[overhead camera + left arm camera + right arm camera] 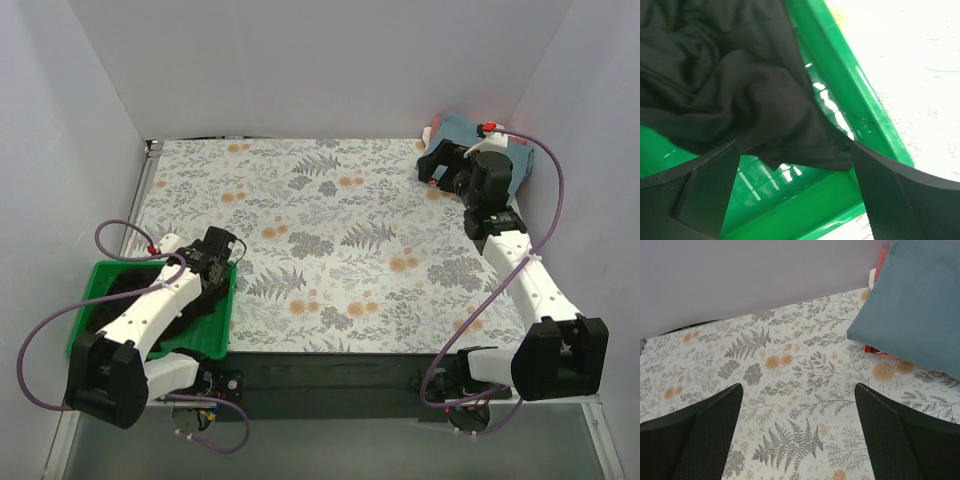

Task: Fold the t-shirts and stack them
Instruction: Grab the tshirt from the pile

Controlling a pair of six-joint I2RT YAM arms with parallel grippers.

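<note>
A crumpled black t-shirt (pixel 725 85) lies in the green tray (pixel 805 200); in the top view it (pixel 190 305) is mostly hidden under my left arm. My left gripper (pixel 795 172) is open just above the shirt's hem, with nothing between its fingers; it sits over the tray's right side in the top view (pixel 213 262). A folded teal-blue t-shirt (pixel 920 305) lies on red/pink cloth (pixel 875 350) at the far right corner (pixel 520 165). My right gripper (pixel 797 425) is open and empty over the floral cloth, left of that stack (pixel 447 165).
The green tray (pixel 215 335) sits at the near left edge of the floral tablecloth (pixel 330 240). White walls enclose the table at the back and sides. Purple cables loop beside both arms.
</note>
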